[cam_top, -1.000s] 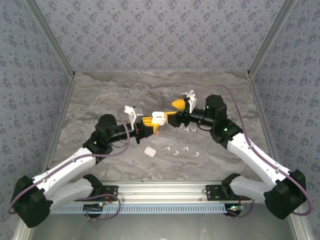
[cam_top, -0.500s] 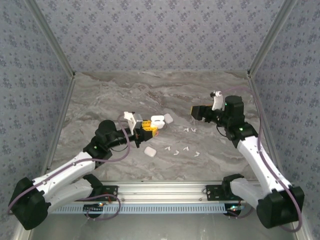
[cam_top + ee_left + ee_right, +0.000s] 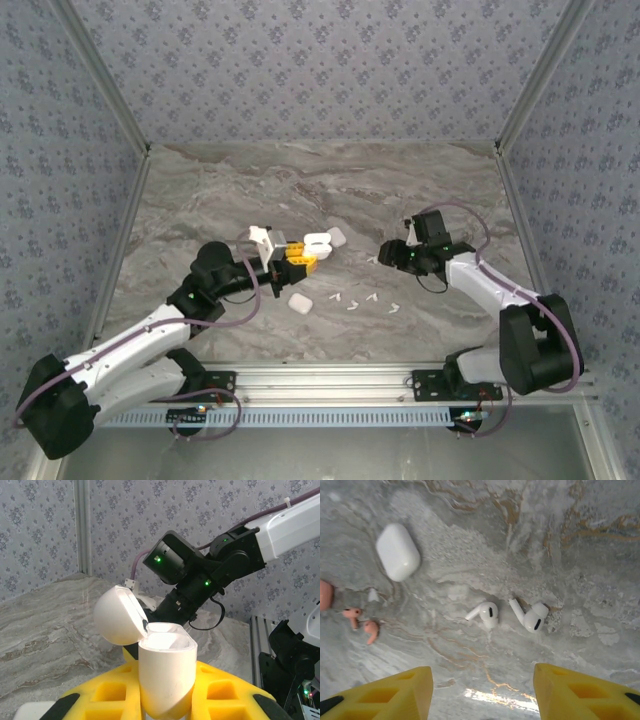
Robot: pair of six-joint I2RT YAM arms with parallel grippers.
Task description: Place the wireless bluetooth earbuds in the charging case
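My left gripper (image 3: 165, 692) is shut on an open white charging case (image 3: 165, 667), held upright with its lid (image 3: 120, 615) tipped back to the left. From above, this gripper (image 3: 300, 259) hovers over the table's middle. My right gripper (image 3: 482, 674) is open and points down at the table, nothing between its yellow fingers. Two white earbuds (image 3: 485, 614) (image 3: 533, 618) lie side by side just beyond its fingertips. Two coral earbuds (image 3: 361, 622) lie further left. In the top view the right gripper (image 3: 389, 255) is low, right of the held case (image 3: 316, 243).
A closed white case (image 3: 397, 551) lies on the marble beyond the white earbuds. Another closed case (image 3: 299, 302) sits near the left arm. Several white earbuds (image 3: 362, 300) are scattered along the table's front middle. Patterned walls enclose the table on three sides.
The right arm pulled away from the held case, swung out right, then dropped low over the earbuds with its jaws narrower. The left gripper kept its grip and drew back slightly.
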